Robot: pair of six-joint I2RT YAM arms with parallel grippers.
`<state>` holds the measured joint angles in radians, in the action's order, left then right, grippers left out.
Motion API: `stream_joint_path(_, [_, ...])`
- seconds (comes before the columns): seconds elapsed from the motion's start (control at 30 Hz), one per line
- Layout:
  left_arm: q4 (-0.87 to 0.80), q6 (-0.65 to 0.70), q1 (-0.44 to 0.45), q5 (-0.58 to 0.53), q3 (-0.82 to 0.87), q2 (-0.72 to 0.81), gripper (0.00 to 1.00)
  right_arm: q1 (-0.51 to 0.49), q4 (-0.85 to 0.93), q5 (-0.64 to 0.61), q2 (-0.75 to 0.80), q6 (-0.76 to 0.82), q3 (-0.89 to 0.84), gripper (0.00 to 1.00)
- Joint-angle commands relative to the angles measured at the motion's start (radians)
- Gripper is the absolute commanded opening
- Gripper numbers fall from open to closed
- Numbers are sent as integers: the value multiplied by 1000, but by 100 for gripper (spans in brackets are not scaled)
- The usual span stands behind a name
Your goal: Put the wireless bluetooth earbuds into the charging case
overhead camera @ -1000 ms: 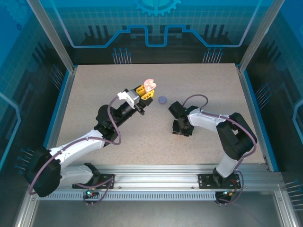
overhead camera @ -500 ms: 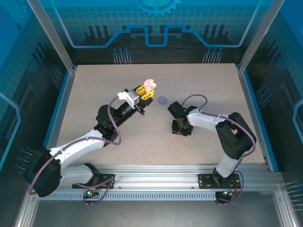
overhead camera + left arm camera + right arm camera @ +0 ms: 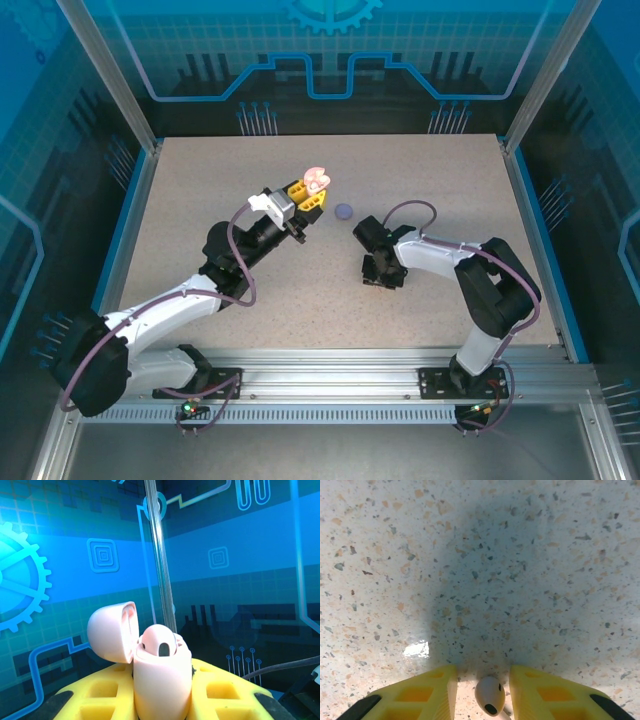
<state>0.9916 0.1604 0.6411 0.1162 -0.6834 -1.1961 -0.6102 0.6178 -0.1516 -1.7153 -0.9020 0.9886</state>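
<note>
The right gripper (image 3: 483,680) has been narrowing, its part-open jaws straddling a loose pale pink stemmed earbud (image 3: 489,696). The left gripper (image 3: 162,692) is clamping a pale pink open-lidded charging case (image 3: 161,677).

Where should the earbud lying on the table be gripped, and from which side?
I'd grip the earbud across its rounded body, coming straight down from above: it lies flat on the speckled table, so only its sides are free. The right tool stands open astride it.
</note>
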Motion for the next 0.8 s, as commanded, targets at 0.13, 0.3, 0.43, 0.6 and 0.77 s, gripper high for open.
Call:
stream_joint_path(0.13, [24,9,8,-10,12,18,0,-15,8,-2,6,-20,-25,28])
stream_joint_path(0.3, [22,6,8,-9,10,16,0,-16,-2,9,15,-20,-29,18])
stream_joint_path(0.43, [21,1,8,-7,8,15,0,-16,-6,11,39,-17,-26,11])
stream_joint_path(0.6, [19,-1,8,-7,9,16,0,-16,-10,9,105,-14,-18,8])
stream_joint_path(0.77, [14,-4,9,-8,8,18,0,-7,-14,1,188,-1,-10,9])
